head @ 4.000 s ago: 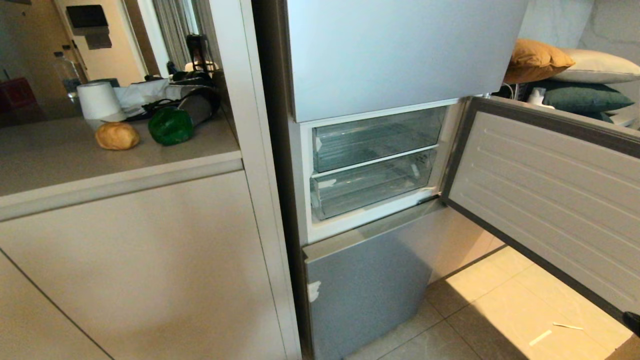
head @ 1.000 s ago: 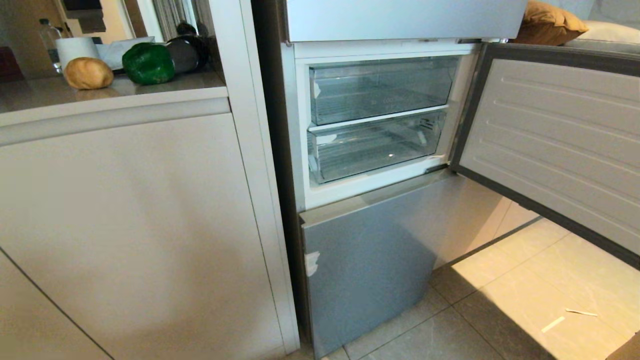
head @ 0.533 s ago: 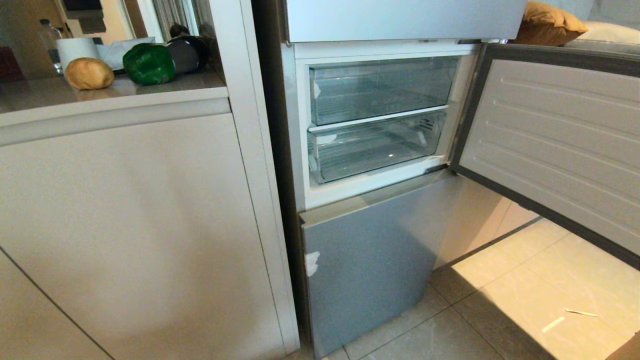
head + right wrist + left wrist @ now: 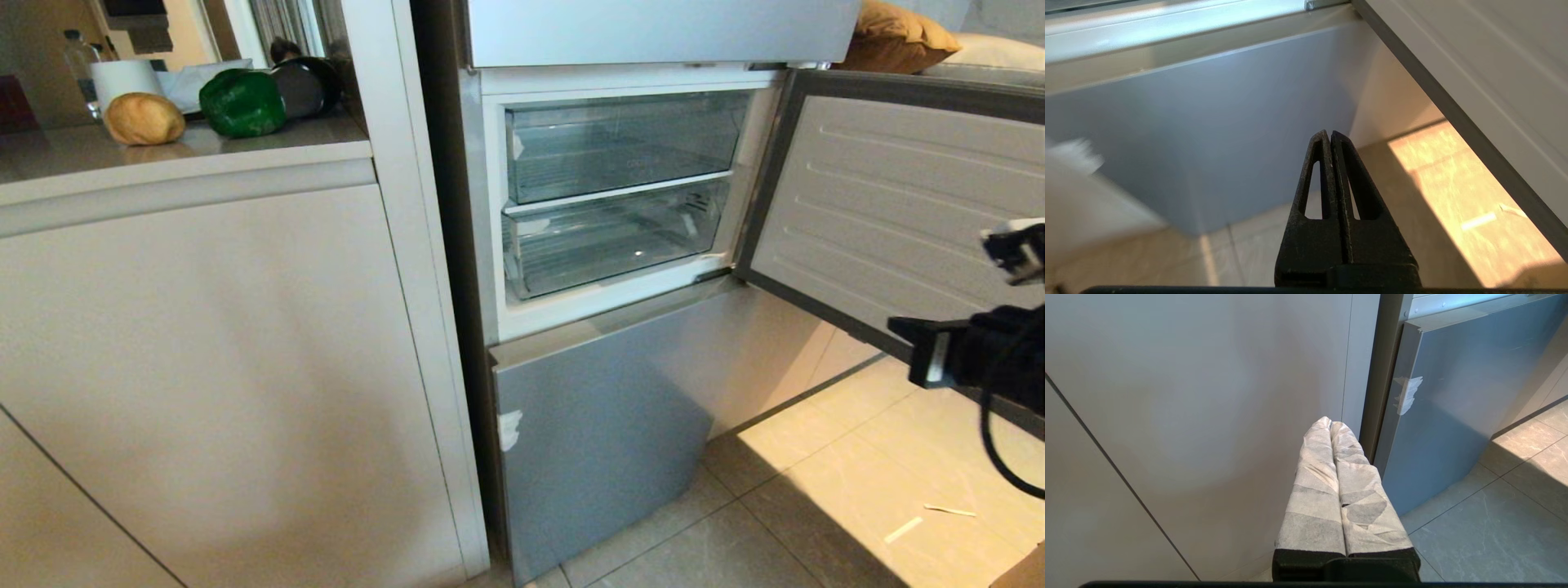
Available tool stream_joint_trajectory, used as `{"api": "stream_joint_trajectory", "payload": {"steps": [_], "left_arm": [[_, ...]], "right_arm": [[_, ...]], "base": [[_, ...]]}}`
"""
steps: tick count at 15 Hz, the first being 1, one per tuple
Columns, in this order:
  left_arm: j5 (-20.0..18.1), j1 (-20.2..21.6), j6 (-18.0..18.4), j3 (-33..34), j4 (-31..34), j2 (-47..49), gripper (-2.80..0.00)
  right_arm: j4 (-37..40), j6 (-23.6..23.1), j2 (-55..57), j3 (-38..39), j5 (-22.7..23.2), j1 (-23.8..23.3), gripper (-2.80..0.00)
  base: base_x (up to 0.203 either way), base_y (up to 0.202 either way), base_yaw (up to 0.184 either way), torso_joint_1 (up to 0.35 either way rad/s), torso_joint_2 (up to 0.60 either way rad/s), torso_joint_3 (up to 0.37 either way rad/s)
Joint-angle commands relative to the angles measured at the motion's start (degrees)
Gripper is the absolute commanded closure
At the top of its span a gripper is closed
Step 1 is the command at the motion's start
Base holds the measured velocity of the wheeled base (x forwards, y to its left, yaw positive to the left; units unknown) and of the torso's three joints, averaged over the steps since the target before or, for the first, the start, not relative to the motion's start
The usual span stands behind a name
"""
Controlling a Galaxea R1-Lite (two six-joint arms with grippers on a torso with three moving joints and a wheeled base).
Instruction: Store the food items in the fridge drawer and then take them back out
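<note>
On the beige counter [image 4: 98, 159] lay the matte golden-brown lump [image 4: 144, 118] and the glossy green pepper [image 4: 242, 102], well apart from the open fridge's two clear ribbed drawers [image 4: 612, 196]. Since a moment earlier the right arm had entered at the right edge, half cut off; its black right hand [image 4: 1329, 141] was pressed closed, empty. The tape-wrapped left hand [image 4: 1330, 426] was likewise closed.

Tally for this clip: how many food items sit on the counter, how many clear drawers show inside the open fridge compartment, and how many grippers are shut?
Food items on the counter: 2, the golden-brown lump and the green bell pepper
Clear drawers: 2, the upper drawer and the lower drawer, neither holding food
Shut grippers: 2, the left gripper and the right gripper
Total: 6
</note>
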Motion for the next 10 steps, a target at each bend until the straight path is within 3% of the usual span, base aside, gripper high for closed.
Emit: {"api": "stream_joint_trajectory", "payload": {"steps": [1, 4, 10], "left_arm": [[0.0, 0.0, 0.0, 0.62, -0.03, -0.01, 0.0], [0.0, 0.0, 0.0, 0.62, -0.04, -0.01, 0.0], [0.0, 0.0, 0.0, 0.62, -0.01, -0.01, 0.0]], "right_arm": [[-15.51, -0.72, 21.33, -4.22, 0.25, 0.22, 0.0], [-29.97, -1.35, 32.59, -11.6, 3.48, 1.6, 0.0], [-32.64, -0.21, 38.98, -21.11, 4.89, 9.42, 0.0]], "base": [[0.0, 0.0, 0.0, 0.0, 0.0, 0.0], [0.0, 0.0, 0.0, 0.0, 0.0, 0.0], [0.0, 0.0, 0.0, 0.0, 0.0, 0.0]]}}
